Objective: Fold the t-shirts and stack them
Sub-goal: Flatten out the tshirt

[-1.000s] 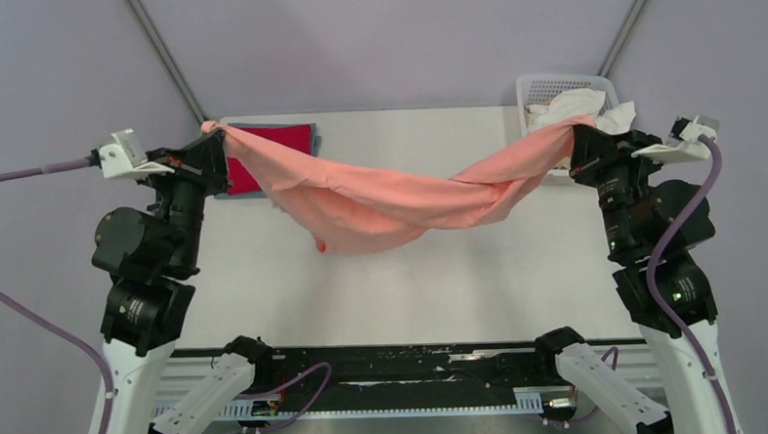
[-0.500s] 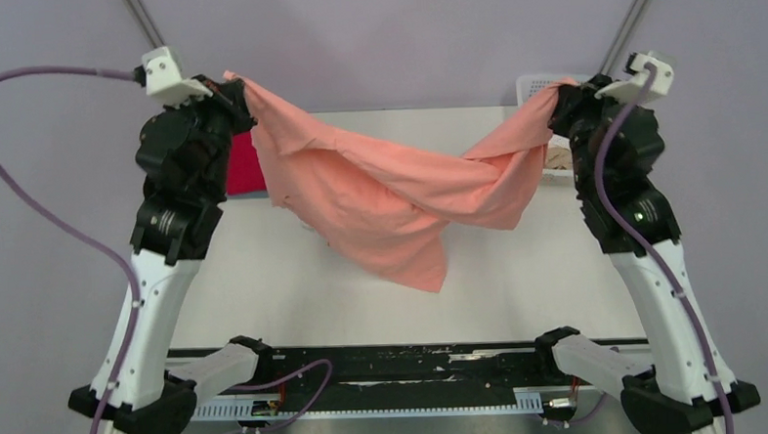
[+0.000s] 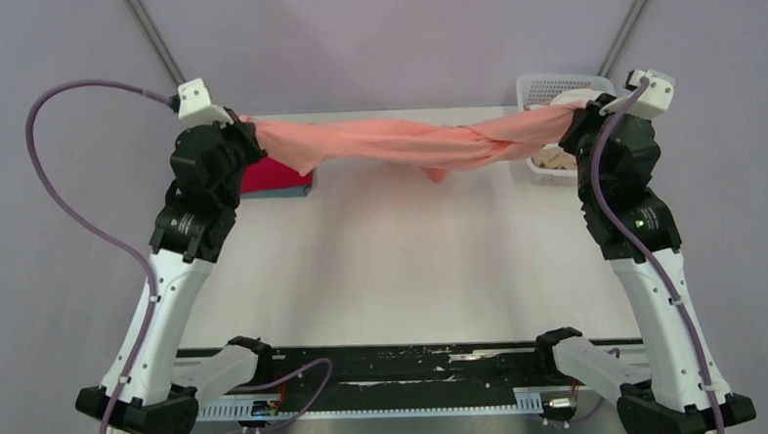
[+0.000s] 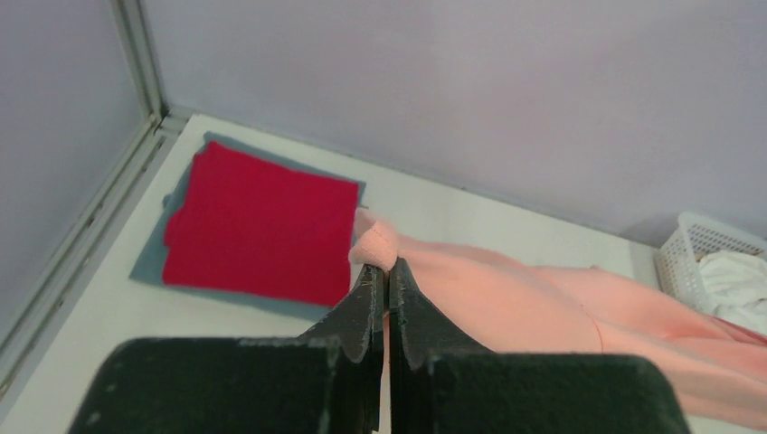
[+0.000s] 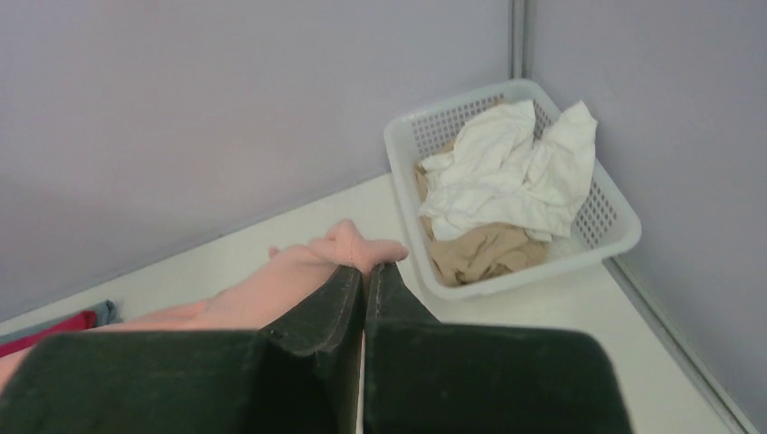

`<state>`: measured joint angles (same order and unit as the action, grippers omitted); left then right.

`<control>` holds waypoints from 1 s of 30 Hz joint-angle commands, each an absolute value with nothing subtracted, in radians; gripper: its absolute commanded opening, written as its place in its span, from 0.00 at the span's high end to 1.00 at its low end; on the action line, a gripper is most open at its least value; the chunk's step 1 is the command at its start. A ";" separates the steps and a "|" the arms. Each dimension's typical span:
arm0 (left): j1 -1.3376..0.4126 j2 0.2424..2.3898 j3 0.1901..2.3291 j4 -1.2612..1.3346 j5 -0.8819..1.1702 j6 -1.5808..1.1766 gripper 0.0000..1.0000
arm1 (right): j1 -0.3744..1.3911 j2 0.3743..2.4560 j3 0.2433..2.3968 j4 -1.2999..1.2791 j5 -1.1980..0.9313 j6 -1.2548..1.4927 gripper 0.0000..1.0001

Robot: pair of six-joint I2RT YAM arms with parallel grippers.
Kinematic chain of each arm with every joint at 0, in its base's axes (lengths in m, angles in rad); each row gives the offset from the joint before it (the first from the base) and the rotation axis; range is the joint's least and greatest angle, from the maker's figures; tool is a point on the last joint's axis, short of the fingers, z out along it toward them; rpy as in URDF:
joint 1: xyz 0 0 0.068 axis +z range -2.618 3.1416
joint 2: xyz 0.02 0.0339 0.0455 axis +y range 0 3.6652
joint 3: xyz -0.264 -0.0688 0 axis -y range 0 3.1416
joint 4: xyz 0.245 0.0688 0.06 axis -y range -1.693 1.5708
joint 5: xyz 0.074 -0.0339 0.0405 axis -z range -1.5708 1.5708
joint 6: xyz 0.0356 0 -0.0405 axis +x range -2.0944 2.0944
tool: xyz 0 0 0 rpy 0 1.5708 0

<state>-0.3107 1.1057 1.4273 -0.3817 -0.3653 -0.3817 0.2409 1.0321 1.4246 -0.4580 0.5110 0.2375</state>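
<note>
Hanging taut above the far part of the table (image 3: 392,266), the salmon-pink t-shirt (image 3: 396,143) is running with its long axis left to right, twisted rope-like right of centre. The left pincer (image 3: 244,125) is clamping its left end, the right pincer (image 3: 579,115) its right end. A folded red t-shirt (image 4: 258,221) is lying on a grey-blue t-shirt (image 4: 149,262) at the far left corner. A white t-shirt (image 5: 506,176) and a beige t-shirt (image 5: 479,249) are lying crumpled in the basket (image 5: 516,280) at the far right.
</note>
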 commanded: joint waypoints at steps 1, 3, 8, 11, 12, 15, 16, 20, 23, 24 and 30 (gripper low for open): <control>-0.298 0.969 1.247 -0.471 -0.468 -0.498 1.00 | 0.214 1.000 1.357 -0.705 0.466 0.330 1.00; -0.297 0.906 1.130 -0.496 -0.450 -0.568 1.00 | 0.214 0.954 1.295 -0.725 0.423 0.377 1.00; -0.295 0.906 0.886 -0.380 -0.377 -0.652 1.00 | 0.199 0.985 1.219 -0.709 0.417 0.408 1.00; -0.282 1.054 0.906 -0.383 -0.385 -0.707 1.00 | 0.145 1.161 1.231 -0.711 0.382 0.419 1.00; -0.275 1.140 0.915 -0.388 -0.381 -0.719 1.00 | 0.122 1.239 1.238 -0.710 0.363 0.426 1.00; -0.261 1.300 0.948 -0.388 -0.327 -0.750 1.00 | 0.064 1.465 1.277 -0.710 0.343 0.471 1.00; -0.258 1.369 0.960 -0.384 -0.314 -0.751 1.00 | 0.052 1.530 1.298 -0.711 0.343 0.485 1.00; -0.252 1.502 0.972 -0.375 -0.253 -0.754 1.00 | 0.039 1.713 1.380 -0.706 0.318 0.503 0.88; -0.253 1.537 0.952 -0.343 -0.198 -0.758 1.00 | 0.038 1.739 1.389 -0.694 0.276 0.500 0.43; -0.252 1.544 0.943 -0.329 -0.182 -0.759 1.00 | 0.038 1.727 1.377 -0.690 0.277 0.509 0.29; -0.252 1.541 0.919 -0.302 -0.142 -0.757 1.00 | 0.040 1.528 1.197 -0.680 0.313 0.566 0.01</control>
<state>-0.2562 1.5566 0.9264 -0.3626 -0.1856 -0.7357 0.0383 1.7061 1.2877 -0.6968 0.2935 0.5056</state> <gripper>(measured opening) 0.009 0.924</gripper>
